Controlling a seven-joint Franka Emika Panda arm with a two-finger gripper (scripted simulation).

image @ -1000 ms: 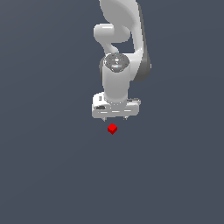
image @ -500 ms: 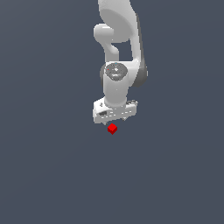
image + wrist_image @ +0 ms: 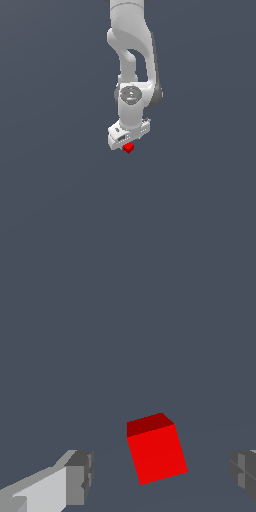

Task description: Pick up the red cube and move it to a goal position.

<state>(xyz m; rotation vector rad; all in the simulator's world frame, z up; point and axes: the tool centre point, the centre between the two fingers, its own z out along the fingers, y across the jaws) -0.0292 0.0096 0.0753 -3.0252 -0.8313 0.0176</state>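
The red cube (image 3: pixel 128 148) is a tiny bright red block on the flat grey floor. In the exterior view it sits right under the white gripper (image 3: pixel 128 145), partly tucked beneath the hand. In the wrist view the red cube (image 3: pixel 156 448) lies between the two grey fingertips (image 3: pixel 80 476), apart from both, with clear gaps on each side. The gripper (image 3: pixel 162 476) is open and holds nothing. The cube is turned slightly relative to the fingers.
The white arm (image 3: pixel 131 60) hangs down from the top of the exterior view. A plain dark grey floor (image 3: pixel 55 200) surrounds the cube on all sides.
The gripper has come down toward the cube and the hand has turned a little. The cube has not moved.
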